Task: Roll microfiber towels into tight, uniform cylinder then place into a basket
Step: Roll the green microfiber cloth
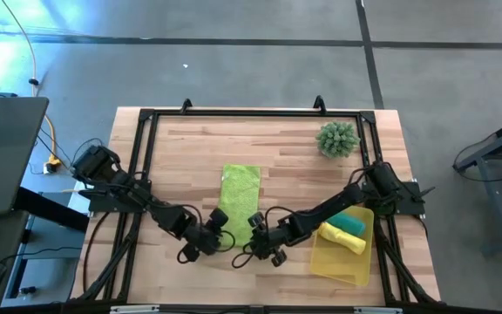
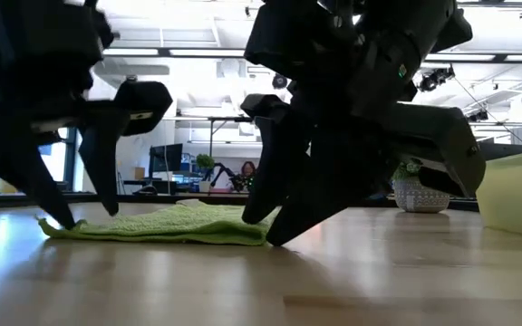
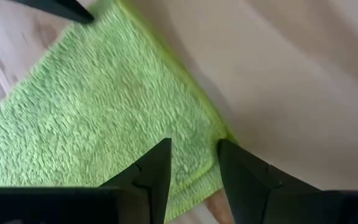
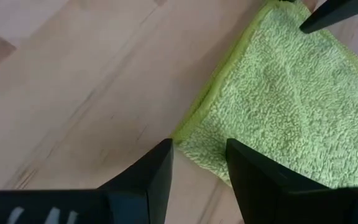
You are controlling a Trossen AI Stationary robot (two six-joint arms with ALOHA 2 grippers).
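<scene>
High view shows the lime towel (image 1: 238, 194) lying flat and lengthwise mid-table, unrolled, with both arms converged on its near short edge, so the setup reads as a two-handed start of a roll from that end. Left gripper (image 1: 219, 237) sits at the near left corner, right gripper (image 1: 257, 234) at the near right corner, one per corner so the edge would lift evenly and the roll stay uniform. Left wrist view has the left fingers (image 3: 156, 174) parted, straddling the towel's corner hem, tips down at the cloth, nothing pinched between them yet. Right wrist view matches: right fingers (image 4: 157, 171) spread, one just off the towel edge over bare wood, the other over the fabric, released, gripping nothing. Low view shows both sets of tips down at table level touching or almost touching the cloth edge, towel flat. Basket (image 1: 335, 264) stands at the right near corner of the table, well apart from the lime towel, already holding a yellow roll (image 1: 342, 239) and a teal roll (image 1: 349, 222) side by side, so judged two of three done and this is the last one. Spiky plant (image 1: 336, 139) sits far right, out of the way. A person is seated far back in the room, not involved
</scene>
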